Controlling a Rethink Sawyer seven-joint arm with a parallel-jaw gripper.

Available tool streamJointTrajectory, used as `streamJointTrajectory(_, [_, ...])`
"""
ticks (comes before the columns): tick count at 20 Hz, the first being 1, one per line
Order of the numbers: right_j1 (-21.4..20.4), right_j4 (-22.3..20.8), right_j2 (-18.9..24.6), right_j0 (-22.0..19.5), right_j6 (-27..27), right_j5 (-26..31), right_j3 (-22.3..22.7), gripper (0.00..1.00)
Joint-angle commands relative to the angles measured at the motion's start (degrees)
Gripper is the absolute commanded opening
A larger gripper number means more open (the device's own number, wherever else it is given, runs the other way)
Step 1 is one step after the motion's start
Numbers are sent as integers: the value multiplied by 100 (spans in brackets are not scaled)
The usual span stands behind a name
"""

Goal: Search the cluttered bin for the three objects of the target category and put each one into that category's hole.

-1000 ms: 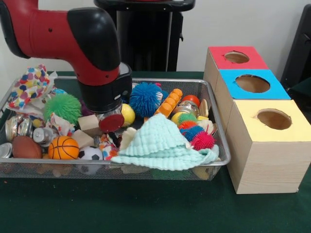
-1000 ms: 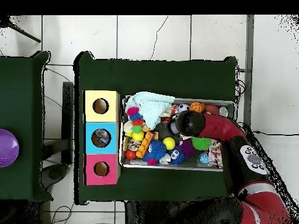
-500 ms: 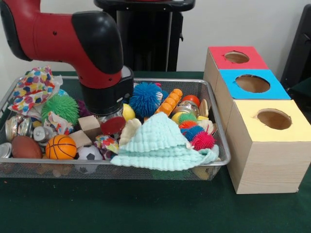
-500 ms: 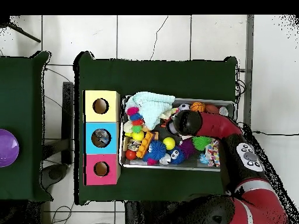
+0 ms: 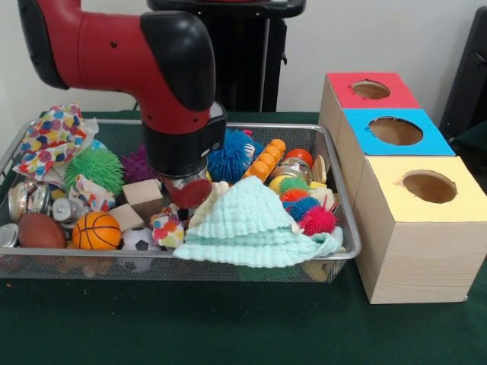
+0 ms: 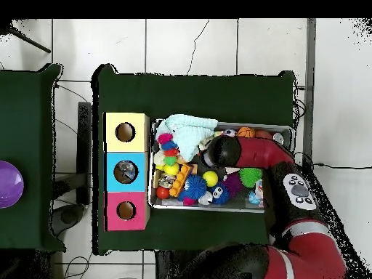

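Observation:
A wire mesh bin holds a jumble of toys. My gripper hangs low in the bin's middle, just left of a mint green cloth, and its tips are hidden among the clutter. Overhead, the gripper is at the cloth's edge. Around it lie a wooden block, a small soccer ball, a basketball, a blue spiky ball and a pink spiky ball. Beside the bin stand three boxes with round holes: red, blue, yellow.
A green spiky ball, a brown football, a polka-dot cloth and metal tins fill the bin's left end. An orange bumpy toy lies at the back. Overhead, a purple bowl sits on a separate table.
The arm has moved slightly right in the front view, still near the mint cloth's edge. It now hides the yellow ball behind it.

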Motion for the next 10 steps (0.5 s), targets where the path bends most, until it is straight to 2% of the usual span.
streamJointTrajectory(1, [-956,-24,-237,262,-788,1369,292,0])
streamJointTrajectory(5, [-1213,156,-242,231,-1081,2487,255,0])
streamJointTrajectory(8, [-1281,68,-243,249,-1136,2853,162,0])
streamJointTrajectory(10, [-1300,-10,-174,198,-1178,2857,170,0])
